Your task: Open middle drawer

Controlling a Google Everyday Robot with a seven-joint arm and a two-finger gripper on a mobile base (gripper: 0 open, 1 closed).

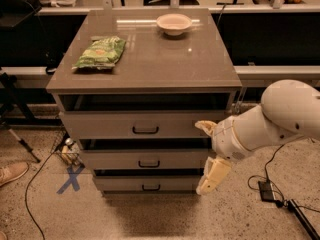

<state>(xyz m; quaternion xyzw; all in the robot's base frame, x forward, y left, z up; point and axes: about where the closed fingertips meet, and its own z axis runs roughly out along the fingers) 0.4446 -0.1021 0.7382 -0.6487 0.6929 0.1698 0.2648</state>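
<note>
The cabinet has three grey-beige drawers stacked under its top. The middle drawer (115, 160) has a small black bar handle (149, 164) and sits between the top drawer (100, 125) and the bottom drawer (115, 185). All three fronts look pushed in. My gripper (206, 153) is at the right end of the drawer fronts, level with the middle drawer and to the right of its handle. It is open and empty, with one cream finger (204, 126) up by the top drawer and the other finger (214, 175) down by the bottom drawer.
On the cabinet top (165, 64) lie a green snack bag (100, 52) and a white bowl (174, 23). A blue X mark (71, 178) and cables are on the floor at the left. A black power adapter (266, 190) lies on the floor at the right.
</note>
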